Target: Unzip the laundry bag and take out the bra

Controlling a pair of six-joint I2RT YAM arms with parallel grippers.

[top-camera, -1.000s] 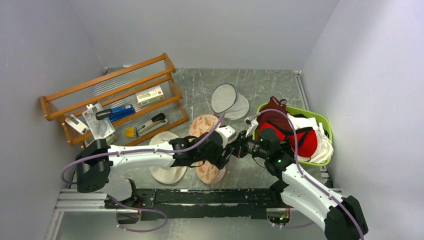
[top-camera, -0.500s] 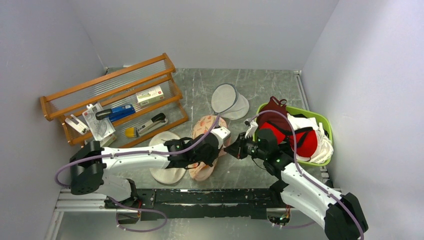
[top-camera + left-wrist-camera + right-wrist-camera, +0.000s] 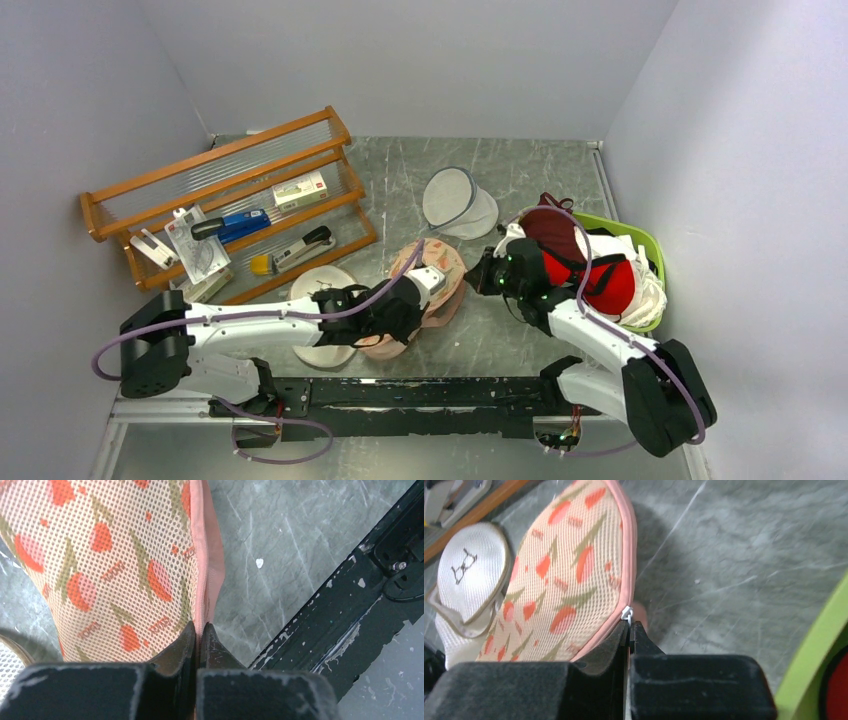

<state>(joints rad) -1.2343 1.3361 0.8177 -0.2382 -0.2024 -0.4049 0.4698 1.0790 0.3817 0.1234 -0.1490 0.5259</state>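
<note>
Unzipping is starting: at the middle of the desk (image 3: 734,555) the laundry bag (image 3: 569,575) is held with the left gripper (image 3: 198,630) clamped on its pink rim (image 3: 212,570) and the right gripper (image 3: 630,627) pinched on the white zipper pull (image 3: 626,613), which should next be drawn along that rim.

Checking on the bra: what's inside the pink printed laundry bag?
Only the mesh shell of the laundry bag shows, seemingly zipped where the left hand and right hand pinch its rim. Contents are covered.
</note>
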